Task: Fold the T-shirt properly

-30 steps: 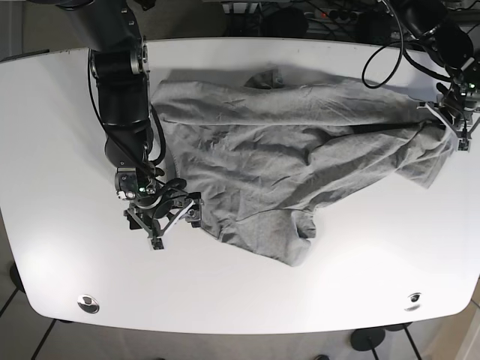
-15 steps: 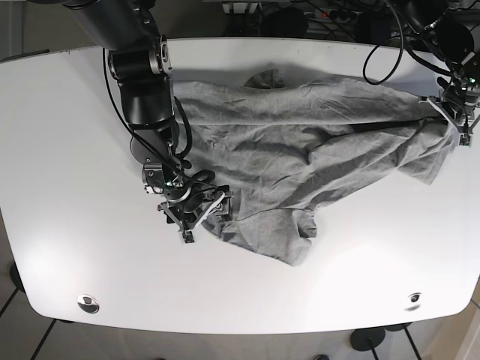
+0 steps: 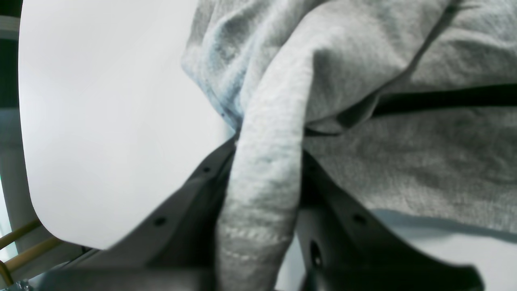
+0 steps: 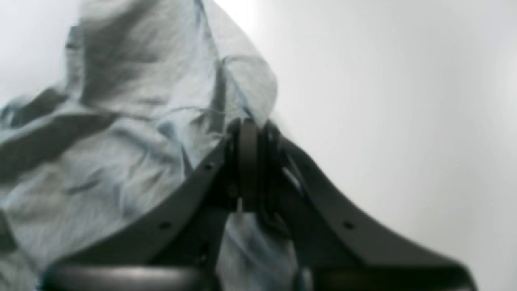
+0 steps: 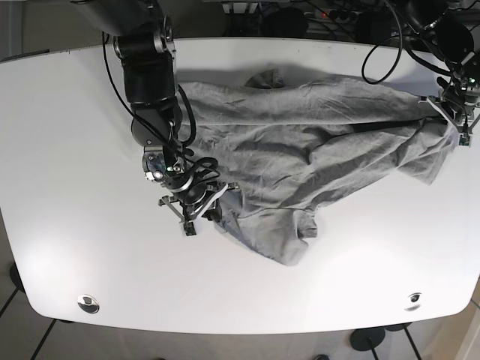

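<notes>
Best done by keeping both claws pinched on the shirt, left claw at 3 o'clock, right claw at 8 o'clock, pulling apart evenly to flatten wrinkles on the tabletop.

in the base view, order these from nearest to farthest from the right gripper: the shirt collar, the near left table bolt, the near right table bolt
From the right gripper, holding the T-shirt:
1. Near left table bolt, front left.
2. Shirt collar, at the far edge; nearly as close, hard to separate.
3. Near right table bolt, front right corner.

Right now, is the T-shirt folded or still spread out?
Not folded: the T-shirt lies spread and crumpled across the table, with the left gripper and right gripper each pinching an edge.
</notes>
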`<state>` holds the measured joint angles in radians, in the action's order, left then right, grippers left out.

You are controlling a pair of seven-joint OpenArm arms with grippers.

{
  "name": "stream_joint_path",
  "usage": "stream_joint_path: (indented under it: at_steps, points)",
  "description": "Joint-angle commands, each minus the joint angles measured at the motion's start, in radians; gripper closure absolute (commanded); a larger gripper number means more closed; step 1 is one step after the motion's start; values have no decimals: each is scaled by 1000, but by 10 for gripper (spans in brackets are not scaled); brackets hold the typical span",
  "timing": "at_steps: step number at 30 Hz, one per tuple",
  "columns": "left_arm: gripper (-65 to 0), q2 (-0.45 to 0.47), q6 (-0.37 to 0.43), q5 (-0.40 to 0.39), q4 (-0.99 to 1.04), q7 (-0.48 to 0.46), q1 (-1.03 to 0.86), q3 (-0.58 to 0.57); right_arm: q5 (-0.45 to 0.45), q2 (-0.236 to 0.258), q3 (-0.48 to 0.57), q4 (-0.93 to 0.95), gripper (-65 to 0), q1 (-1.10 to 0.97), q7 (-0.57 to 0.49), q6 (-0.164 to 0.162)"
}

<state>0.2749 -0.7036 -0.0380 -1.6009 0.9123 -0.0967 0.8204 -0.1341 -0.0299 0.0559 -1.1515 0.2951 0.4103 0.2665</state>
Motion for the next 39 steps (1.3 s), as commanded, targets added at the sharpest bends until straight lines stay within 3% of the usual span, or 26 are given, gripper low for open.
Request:
stream_joint_path:
  at_steps: [1, 5, 7, 10, 19, 22, 29, 30, 34, 39]
  points:
    - [-11, 22, 5, -9, -22, -14, 7, 1, -11, 18, -1, -126, -21, -27, 8, 4]
    - [-25, 28, 5, -6, -20, -14, -41, -2, -8, 22, -3, -341, -21, -175, 69, 7]
    - [-132, 28, 5, -6, -20, -14, -48, -2, -8, 22, -3, -405, -21, -225, 83, 7]
    - [-350, 27, 5, -6, -22, -14, -50, 0, -8, 38, -4, -494, -21, -290, 83, 6]
    - [-376, 27, 5, -9, -22, -14, -50, -3, -8, 63, -4, -500, -21, -307, 83, 6]
    - [-429, 27, 5, -9, -22, -14, -50, -20, -8, 64, -4, -497, -21, -302, 83, 6]
    - [-374, 22, 5, -9, -109, -14, -81, 6, -8, 64, -3, -496, -21, -299, 83, 3]
    - [-339, 22, 5, -9, -115, -14, -81, 9, -8, 64, -3, -496, -21, -299, 83, 3]
    - [-51, 22, 5, 0, -108, -14, -77, 0, -8, 64, -3, -496, -21, -287, 83, 1]
    - [-1, 17, 5, 0, -65, -14, -77, -29, -8, 64, -1, -496, -21, -267, 83, 0]
